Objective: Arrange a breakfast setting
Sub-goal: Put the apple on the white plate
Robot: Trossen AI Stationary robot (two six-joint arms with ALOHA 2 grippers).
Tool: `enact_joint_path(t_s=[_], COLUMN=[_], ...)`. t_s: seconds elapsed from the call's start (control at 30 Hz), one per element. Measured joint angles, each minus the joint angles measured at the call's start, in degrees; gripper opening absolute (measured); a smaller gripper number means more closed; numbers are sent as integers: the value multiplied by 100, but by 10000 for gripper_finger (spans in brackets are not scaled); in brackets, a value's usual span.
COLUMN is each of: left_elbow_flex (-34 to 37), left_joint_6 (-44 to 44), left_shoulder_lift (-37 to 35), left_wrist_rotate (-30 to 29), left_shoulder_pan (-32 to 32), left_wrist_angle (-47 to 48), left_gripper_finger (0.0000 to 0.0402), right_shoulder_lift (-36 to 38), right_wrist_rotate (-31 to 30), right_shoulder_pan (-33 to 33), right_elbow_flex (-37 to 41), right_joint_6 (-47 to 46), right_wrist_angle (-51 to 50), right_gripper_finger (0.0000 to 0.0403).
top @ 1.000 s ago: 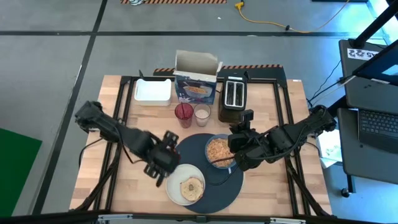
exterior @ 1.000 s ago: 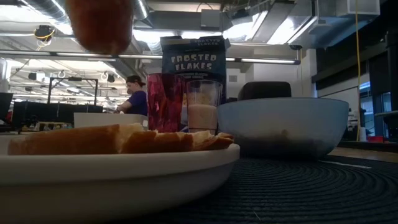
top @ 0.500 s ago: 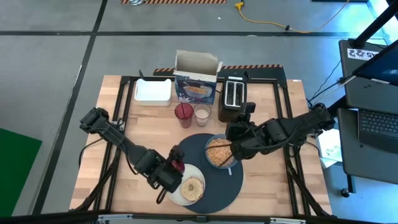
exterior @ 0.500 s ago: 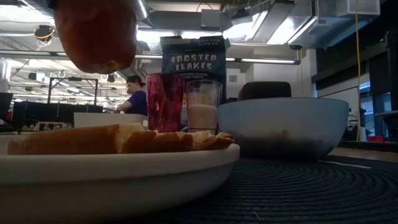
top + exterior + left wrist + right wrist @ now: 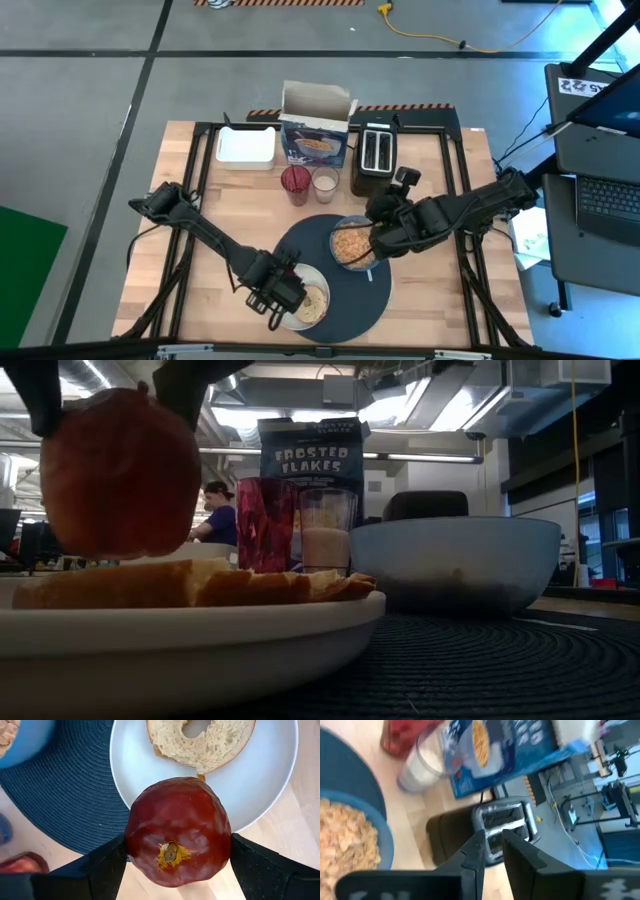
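- L arm reaches in from the table's left edge to the front; left gripper (image 5: 177, 865) is clamped on the red apple (image 5: 177, 830), one dark finger (image 5: 100, 865) on each side, stem end facing the wrist cam.
- In the low view the apple (image 5: 118, 472) hangs just above the toasted round (image 5: 190, 582), over the plate's left part; can't tell if it touches.
- White plate (image 5: 318, 318) sits at the front, its right part overlapping the dark placemat (image 5: 372, 300), its left part on bare wood. The toasted round (image 5: 313, 302), w/ a hole in the middle, lies on it.
- White tray (image 5: 246, 147) at the back left of the table (image 5: 200, 200).
- Red cup (image 5: 295, 183) and a glass of milk (image 5: 325, 183) stand side by side behind the mat, in front of the open cereal box (image 5: 318, 130).
- Light-blue bowl (image 5: 352, 243) on the mat's back right part, holding cereal flakes (image 5: 350, 241).
- Black toaster (image 5: 374, 158) right of the box.
- R arm comes in from the right edge; right gripper (image 5: 492, 847) hovers well above the bowl's right rim, fingers (image 5: 475, 855) nearly together w/ a narrow gap. The arm's own thin cables run above the bowl.
- A person (image 5: 217, 515) stands far back in the room, seen in the low view.
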State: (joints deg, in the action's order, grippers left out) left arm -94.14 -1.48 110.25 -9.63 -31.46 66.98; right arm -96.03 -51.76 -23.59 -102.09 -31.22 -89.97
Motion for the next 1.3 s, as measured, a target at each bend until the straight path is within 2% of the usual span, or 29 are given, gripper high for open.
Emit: enact_joint_path(t_s=[0.5,1.3], left_elbow_flex=[-1,0], left_joint_6=[-351,-286], left_shoulder_lift=[200,328], left_wrist_rotate=[209,462], left_shoulder_pan=[124,246], left_wrist_angle=[-172,-156], left_gripper_finger=[312,320], right_shoulder_lift=[31,31], right_wrist_rotate=[895,891], right_shoulder_pan=[-48,-164], right_elbow_flex=[970,1082], right_joint_6=[-606,-649], right_wrist_angle=[0,26], right_gripper_finger=[66,66])
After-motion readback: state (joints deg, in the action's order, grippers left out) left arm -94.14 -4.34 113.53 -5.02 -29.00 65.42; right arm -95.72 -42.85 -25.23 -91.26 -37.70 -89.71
